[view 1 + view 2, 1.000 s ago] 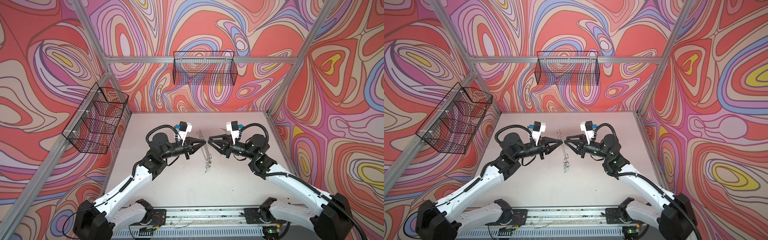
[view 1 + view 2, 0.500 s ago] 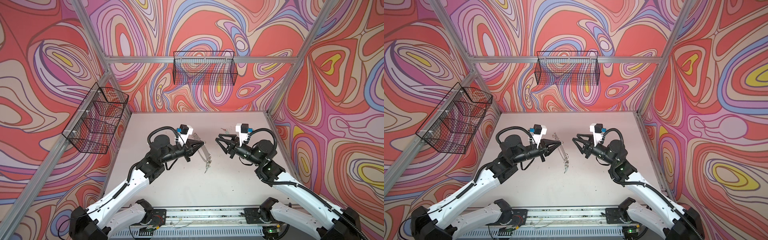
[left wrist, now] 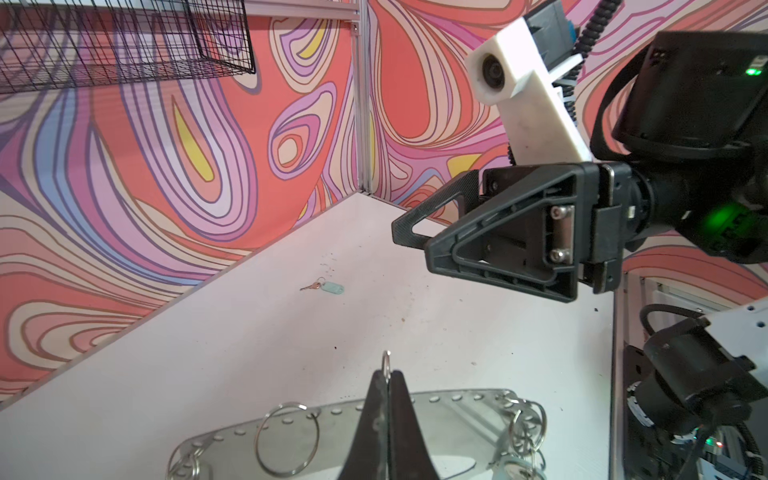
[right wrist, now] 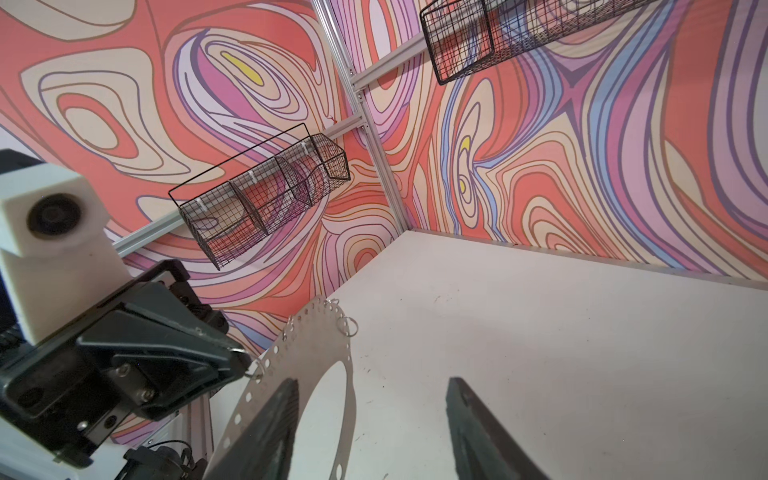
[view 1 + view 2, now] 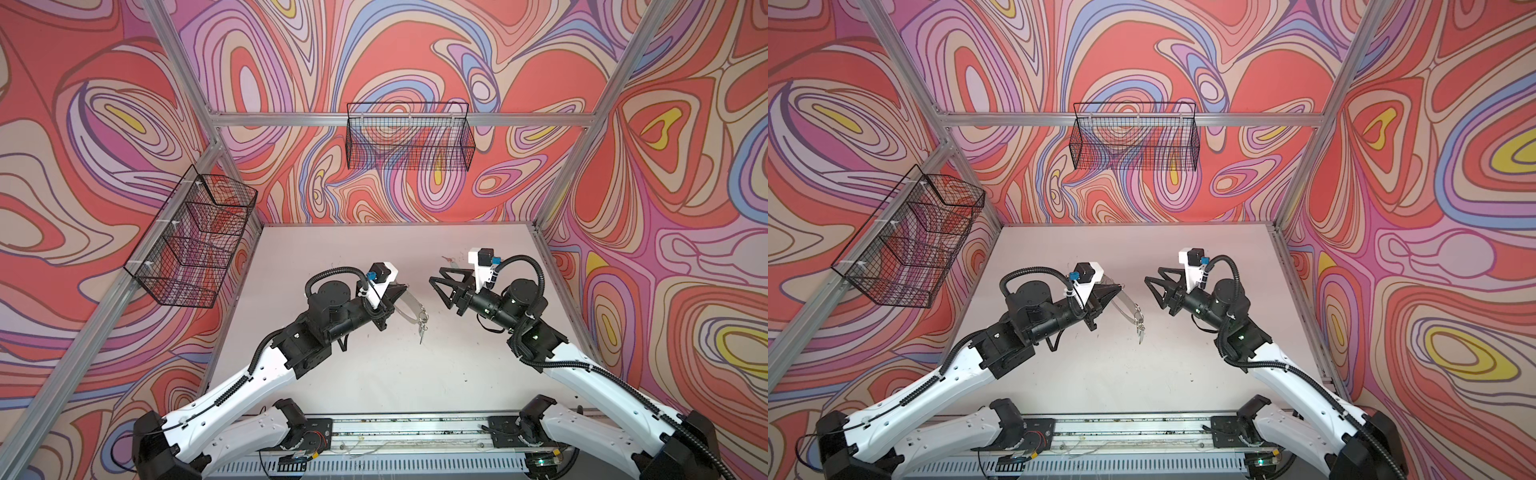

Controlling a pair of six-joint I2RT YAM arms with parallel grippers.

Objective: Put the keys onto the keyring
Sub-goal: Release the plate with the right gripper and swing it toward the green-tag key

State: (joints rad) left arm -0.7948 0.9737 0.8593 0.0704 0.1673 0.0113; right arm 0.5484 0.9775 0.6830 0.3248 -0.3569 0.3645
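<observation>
My left gripper (image 5: 401, 291) (image 5: 1119, 289) (image 3: 387, 376) is shut on a small wire loop at the rim of the keyring (image 5: 409, 306) (image 5: 1126, 305) (image 3: 291, 419) (image 4: 309, 353) and holds the oval plate tilted above the table. Keys (image 5: 422, 329) (image 5: 1140, 329) (image 3: 517, 467) dangle from the plate's far end. My right gripper (image 5: 438, 289) (image 5: 1153, 292) (image 3: 411, 244) (image 4: 370, 388) stands open and empty just right of the plate, apart from it. One loose key with a mint tag (image 3: 328, 287) (image 5: 451, 262) lies on the table behind the right gripper.
A wire basket (image 5: 409, 141) hangs on the back wall. A second wire basket (image 5: 195, 241) hangs on the left wall. The white table (image 5: 374, 374) ends at aluminium frame posts on both sides and a rail along the front.
My right gripper has let go, pulled back to the right and opened wider. The left gripper has kept its hold, and the keyring has swung from edge-on to tilted.
</observation>
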